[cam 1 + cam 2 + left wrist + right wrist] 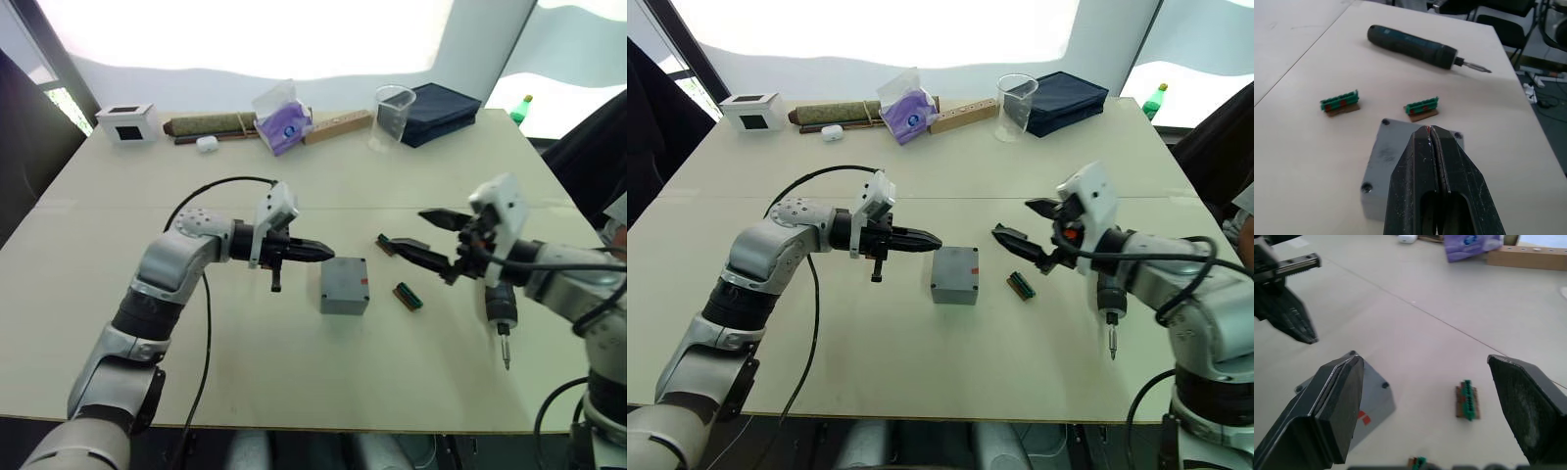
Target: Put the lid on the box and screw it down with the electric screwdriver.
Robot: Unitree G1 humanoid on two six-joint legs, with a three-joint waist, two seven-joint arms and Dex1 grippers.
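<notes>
Box (pixel 344 286) mid-table (pixel 294 372), lid (pixel 1382 152) already on. Left pincer (pixel 318 254) closed, empty, just beside the box. Right pincer (pixel 428 235) wide open, empty. Screwdriver (pixel 500 318) lies near right arm.

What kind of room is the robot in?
Probably a workshop or lab: on a big table lie an electric screwdriver, a grey box and small green connector strips.

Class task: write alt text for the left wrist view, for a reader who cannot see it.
The left tool, its two black fingers shut, hangs over the grey box with its lid on. Beyond lie two green strips and the electric screwdriver on the table.
</notes>
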